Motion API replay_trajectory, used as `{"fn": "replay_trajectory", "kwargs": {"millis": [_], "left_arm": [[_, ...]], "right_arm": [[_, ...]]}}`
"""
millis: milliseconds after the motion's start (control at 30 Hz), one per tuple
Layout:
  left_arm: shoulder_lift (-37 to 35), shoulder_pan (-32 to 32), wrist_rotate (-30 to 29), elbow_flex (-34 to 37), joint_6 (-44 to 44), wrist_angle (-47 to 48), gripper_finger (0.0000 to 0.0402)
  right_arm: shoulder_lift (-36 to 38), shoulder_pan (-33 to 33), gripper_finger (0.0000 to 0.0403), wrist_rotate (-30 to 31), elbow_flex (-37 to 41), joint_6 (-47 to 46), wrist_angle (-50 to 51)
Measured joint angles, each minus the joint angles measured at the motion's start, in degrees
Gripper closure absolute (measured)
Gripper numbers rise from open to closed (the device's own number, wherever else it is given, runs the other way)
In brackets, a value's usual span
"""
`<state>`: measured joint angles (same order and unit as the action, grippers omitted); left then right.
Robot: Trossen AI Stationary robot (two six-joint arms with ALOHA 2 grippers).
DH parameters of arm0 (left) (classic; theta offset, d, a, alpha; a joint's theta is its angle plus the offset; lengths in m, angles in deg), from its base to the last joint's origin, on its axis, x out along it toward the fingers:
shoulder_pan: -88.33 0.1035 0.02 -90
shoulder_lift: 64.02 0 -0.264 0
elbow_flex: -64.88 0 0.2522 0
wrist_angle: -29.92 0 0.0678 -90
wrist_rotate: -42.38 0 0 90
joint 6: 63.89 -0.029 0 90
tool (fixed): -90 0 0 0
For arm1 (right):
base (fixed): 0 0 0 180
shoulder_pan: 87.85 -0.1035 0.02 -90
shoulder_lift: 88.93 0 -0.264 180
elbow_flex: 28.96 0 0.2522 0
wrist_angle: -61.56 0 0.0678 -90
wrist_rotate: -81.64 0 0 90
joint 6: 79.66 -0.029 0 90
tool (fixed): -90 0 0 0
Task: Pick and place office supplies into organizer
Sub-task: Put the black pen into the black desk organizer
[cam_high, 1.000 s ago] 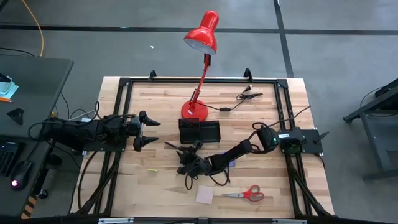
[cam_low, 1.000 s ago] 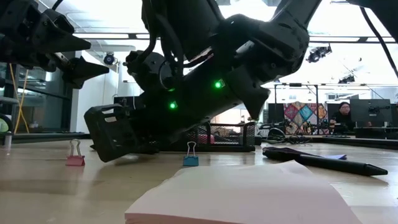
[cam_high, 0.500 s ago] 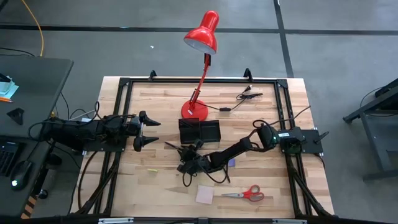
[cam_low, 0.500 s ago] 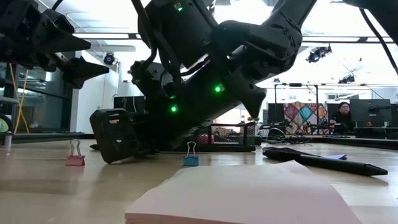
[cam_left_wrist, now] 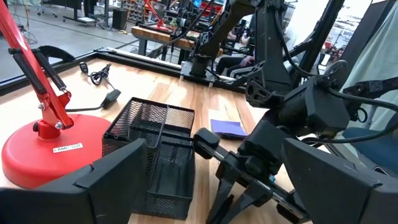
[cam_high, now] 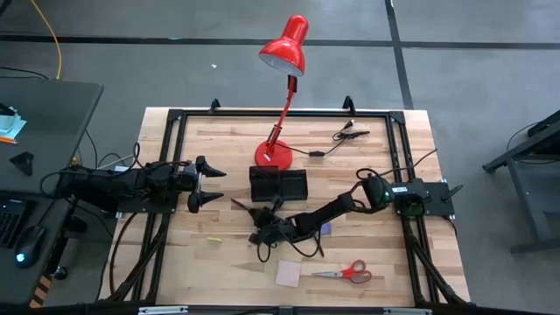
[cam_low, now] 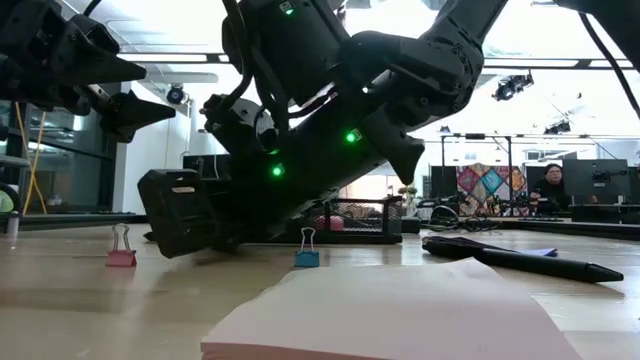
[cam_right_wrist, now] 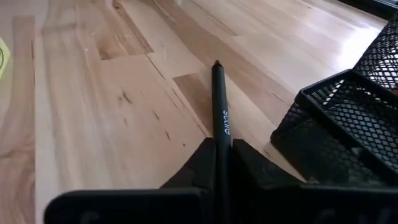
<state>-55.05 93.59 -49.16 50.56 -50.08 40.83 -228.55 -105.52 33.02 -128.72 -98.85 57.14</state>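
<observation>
My right gripper reaches low across the table's middle, just in front of the black mesh organizer, and is shut on a thin black pen. The pen sticks out ahead of the fingers toward the table's left. The pink sticky pad and the red-handled scissors lie flat near the front edge. The purple pad lies beside the right arm, partly covered by it. More pens lie under that arm. My left gripper waits open at the table's left. My right gripper pinches the black pen's rear part between its two fingers. The fingers lie along the pen, coming low from the table's right. The pen runs almost level, close over the wood, its tip pointing away; the pen's rear end is hidden by the fingers.
The red desk lamp's round base stands just behind the organizer, its arm leaning over the far side. A black cable with clips lies at far right. Two small binder clips stand on the wood. Black frame rails border the table.
My right arm has lowered the gripper a little and closed it on the pen, low over the table.
</observation>
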Motion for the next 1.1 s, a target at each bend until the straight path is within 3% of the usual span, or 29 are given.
{"fn": "replay_trajectory", "kwargs": {"millis": [167, 400, 633, 833, 1100], "left_arm": [[0.01, 0.0, 0.01, 0.0, 0.0, 0.0, 0.0043], [0.0, -0.02, 0.02, 0.0, 0.0, 0.0, 0.0043], [0.02, -0.02, 0.0, 0.0, 0.02, 0.0, 0.0043], [0.02, 0.0, 0.0, 0.0, 0.0, 0.0, 0.0043], [0.02, 0.0, 0.02, 0.0, 0.0, -0.01, 0.0043]], "right_arm": [[-0.19, -0.72, 0.0363, -2.2, 0.11, 0.16, -3.05], [0.35, -1.8, 0.0393, -4.19, 0.26, 1.4, -5.46], [3.74, -3.51, 0.0379, -1.02, 0.26, 4.03, -6.38], [9.84, -4.72, 0.0389, 0.75, 0.26, 4.57, 0.92], [18.63, -5.46, 0.0381, 5.26, 0.24, 0.21, 18.35]]}}
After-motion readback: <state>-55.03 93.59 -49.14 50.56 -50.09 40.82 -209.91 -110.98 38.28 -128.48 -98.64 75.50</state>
